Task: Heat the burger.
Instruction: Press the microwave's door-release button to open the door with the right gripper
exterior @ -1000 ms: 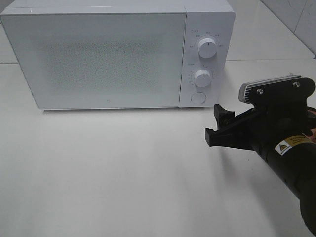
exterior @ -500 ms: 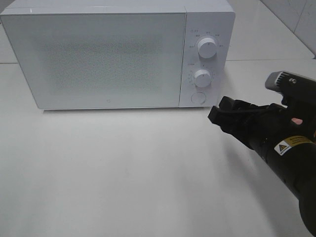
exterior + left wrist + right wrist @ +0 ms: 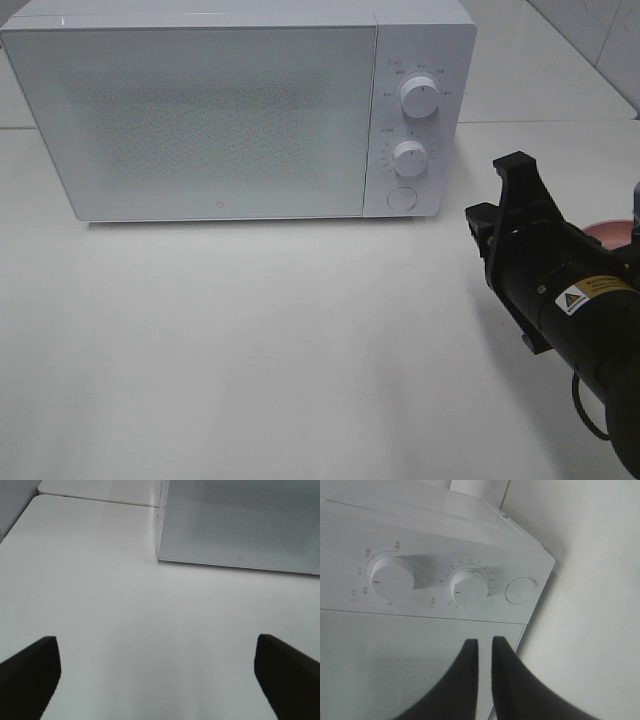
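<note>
The burger is out of view in every frame. The white microwave (image 3: 200, 110) stands at the back of the table with its door closed. My right gripper (image 3: 495, 190) hovers just right of the control panel, rolled on its side. In the right wrist view this gripper (image 3: 484, 641) is shut, with only a thin slit between the dark fingers and nothing in them, pointing at the door just past the panel's edge. My left gripper (image 3: 155, 639) is open over bare table, facing the microwave's (image 3: 240, 520) door corner.
The panel carries an upper knob (image 3: 419, 97), a lower knob (image 3: 410, 158) and a round button (image 3: 401, 198). A sliver of the pink plate (image 3: 610, 232) shows behind my right arm. White table stretches in front of the microwave.
My right gripper has stayed shut, rolled about its axis, and drawn back to the right, away from the panel. The left gripper has not moved.
</note>
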`<state>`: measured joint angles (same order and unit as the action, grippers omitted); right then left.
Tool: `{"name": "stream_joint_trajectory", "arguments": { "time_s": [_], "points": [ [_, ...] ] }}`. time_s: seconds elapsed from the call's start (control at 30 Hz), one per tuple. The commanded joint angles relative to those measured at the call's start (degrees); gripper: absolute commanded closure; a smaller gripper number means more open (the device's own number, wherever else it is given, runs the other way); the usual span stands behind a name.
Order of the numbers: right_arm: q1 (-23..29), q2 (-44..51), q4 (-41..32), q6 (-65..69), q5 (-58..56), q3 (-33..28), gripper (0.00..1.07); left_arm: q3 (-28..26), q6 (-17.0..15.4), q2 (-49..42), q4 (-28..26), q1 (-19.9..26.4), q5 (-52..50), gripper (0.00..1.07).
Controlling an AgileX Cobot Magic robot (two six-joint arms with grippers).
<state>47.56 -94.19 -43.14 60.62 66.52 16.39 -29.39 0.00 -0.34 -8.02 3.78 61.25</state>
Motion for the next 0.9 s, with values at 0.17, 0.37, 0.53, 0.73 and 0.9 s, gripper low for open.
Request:
{"name": "stream_joint_trajectory", "arguments": {
  "time_s": [0.17,0.37,0.53,0.73,0.9],
  "points": [
    [0.11,0.17,0.17,9.22,-2.46,0.11,1.07,0.0,0.0,-1.32,-0.06,0.29,-0.46,0.09],
    [0.11,-1.09,0.17,14.27,-4.64,0.11,1.07,0.0,0.0,-1.26,-0.06,0.29,-0.46,0.09],
    [-0.11,-2.41,0.17,14.84,-4.58,0.11,1.07,0.0,0.0,-0.92,0.0,0.29,-0.46,0.09],
    [-0.11,-5.5,0.17,17.82,-4.41,0.11,1.07,0.0,0.0,-0.92,0.0,0.29,-0.46,0.09],
    [-0.11,-6.59,0.23,18.45,-4.41,0.63,1.07,0.0,0.0,-0.92,0.0,0.29,-0.46,0.09]
  ]
}}
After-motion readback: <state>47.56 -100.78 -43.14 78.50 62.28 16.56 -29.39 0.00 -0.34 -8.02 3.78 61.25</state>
